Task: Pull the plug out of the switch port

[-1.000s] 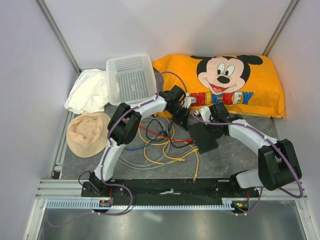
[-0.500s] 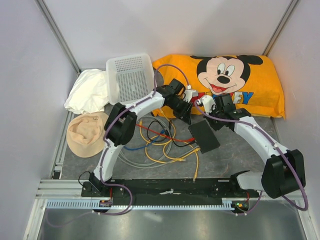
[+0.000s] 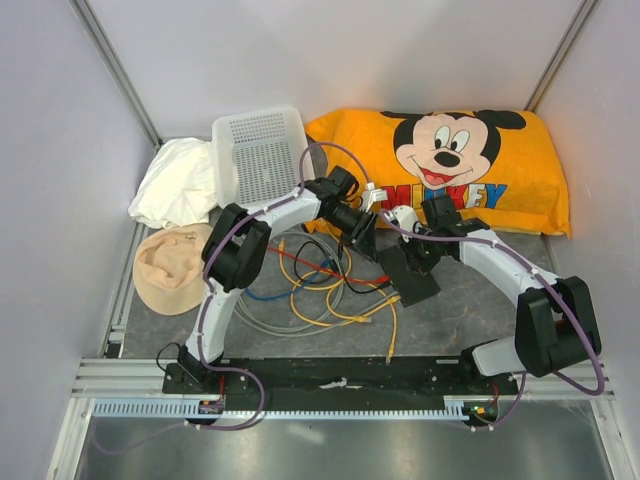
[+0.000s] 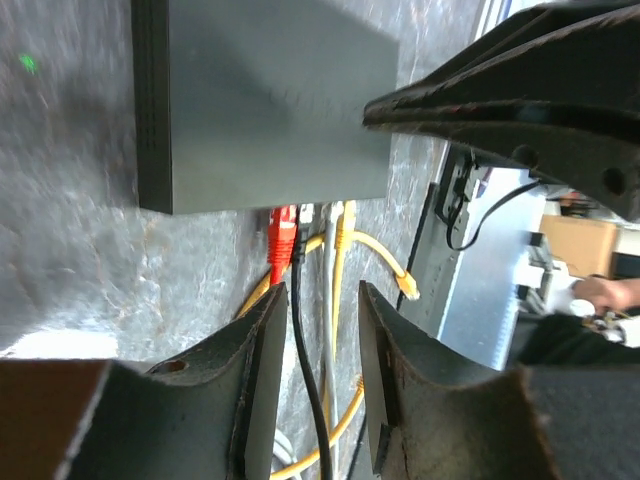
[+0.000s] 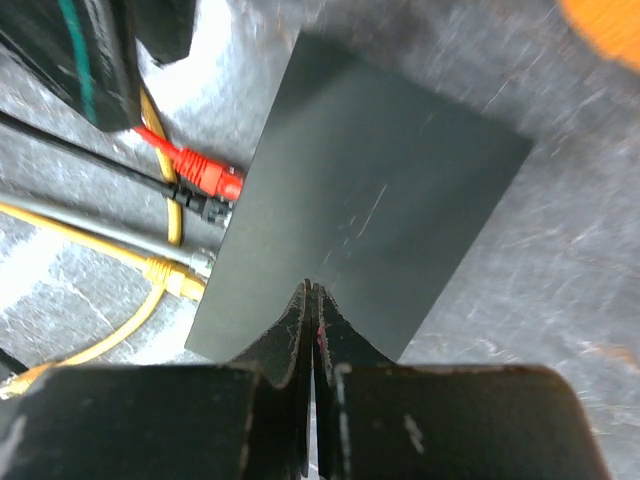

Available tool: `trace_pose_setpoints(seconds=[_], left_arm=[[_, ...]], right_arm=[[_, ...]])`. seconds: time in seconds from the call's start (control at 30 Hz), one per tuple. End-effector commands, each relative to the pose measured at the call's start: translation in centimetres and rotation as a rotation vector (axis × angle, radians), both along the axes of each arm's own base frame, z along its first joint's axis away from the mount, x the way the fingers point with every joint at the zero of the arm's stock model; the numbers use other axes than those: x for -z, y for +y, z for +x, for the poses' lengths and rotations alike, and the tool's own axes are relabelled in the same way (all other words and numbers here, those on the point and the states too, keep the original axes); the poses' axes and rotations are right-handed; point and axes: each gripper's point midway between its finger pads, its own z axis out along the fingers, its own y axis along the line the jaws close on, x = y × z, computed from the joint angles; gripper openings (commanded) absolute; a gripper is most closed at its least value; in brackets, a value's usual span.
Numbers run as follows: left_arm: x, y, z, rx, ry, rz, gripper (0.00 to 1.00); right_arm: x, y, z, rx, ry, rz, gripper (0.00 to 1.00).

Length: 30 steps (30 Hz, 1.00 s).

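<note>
cables (image 3: 318, 290) tangled beside black box (image 3: 420, 286), basket (image 3: 262, 155), hat (image 3: 175, 266), mickey pillow (image 3: 520, 190) nearby

Table (image 3: 450, 322): switch box (image 3: 412, 275), cables (image 3: 318, 302), hat (image 3: 175, 268), basket (image 3: 262, 158), pillow (image 3: 520, 195).

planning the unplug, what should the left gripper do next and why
Probably ease the left gripper forward along the black cable and close on its plug at the flat black rectangular box: its jaws stand open astride that cable, short of the plugs, while the shut right gripper is over the box.
</note>
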Motion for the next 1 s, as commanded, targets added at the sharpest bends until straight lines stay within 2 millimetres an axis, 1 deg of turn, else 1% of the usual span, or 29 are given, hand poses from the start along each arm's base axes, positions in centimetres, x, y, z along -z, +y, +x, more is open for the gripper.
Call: trace_pose_setpoints(seconds=[0.0, 0.07, 0.1, 0.17, 0.2, 0.23, 0.37, 0.7, 0.73, 0.8, 0.93, 0.97], left_arm=[[0.8, -0.4, -1.0, 0.000, 0.116, -0.035, 0.43], [1.3, -0.6, -1.2, 0.004, 0.148, -0.043, 0.44], [2.0, -0.6, -1.3, -0.003, 0.169, -0.034, 0.45], [2.1, -0.7, -1.4, 0.007, 0.195, -0.056, 0.45], [2.6, -0.8, -1.6, 0.009, 0.229, -0.055, 0.45], [2.3, -0.9, -1.9, 0.023, 0.256, -0.077, 0.45], [3.1, -1.0, -2.3, 0.020, 0.312, -0.087, 0.46], [4.9, -1.3, -2.5, -0.026, 0.396, -0.090, 0.45], [5.1, -1.5, -2.3, -0.026, 0.380, -0.107, 0.45], [5.7, -1.5, -2.5, -0.036, 0.403, -0.097, 0.45], [5.9, -1.5, -2.5, -0.038, 0.398, -0.103, 0.44], [6.3, -1.5, -2.6, -0.043, 0.391, -0.100, 0.44]], right_arm=[[0.9, -0.4, -0.8, -0.021, -0.005, -0.012, 0.00], [1.2, -0.5, -0.7, -0.016, -0.009, -0.021, 0.00], [1.6, -0.6, -0.8, -0.022, 0.003, -0.026, 0.00], [2.0, -0.3, -1.0, -0.036, 0.024, -0.019, 0.00], [2.6, -0.3, -1.1, -0.042, 0.053, -0.021, 0.00], [2.9, -0.2, -1.1, -0.044, 0.070, -0.022, 0.00], [3.8, 0.1, -1.1, -0.039, 0.118, -0.022, 0.00], [4.5, -0.3, -0.7, -0.008, 0.132, -0.042, 0.00], [4.6, -0.3, -0.7, -0.004, 0.133, -0.045, 0.00], [4.5, -0.4, -0.6, -0.001, 0.131, -0.048, 0.00], [4.7, -0.5, -0.5, 0.005, 0.137, -0.054, 0.00], [4.9, -0.5, -0.6, 0.009, 0.144, -0.054, 0.00]])
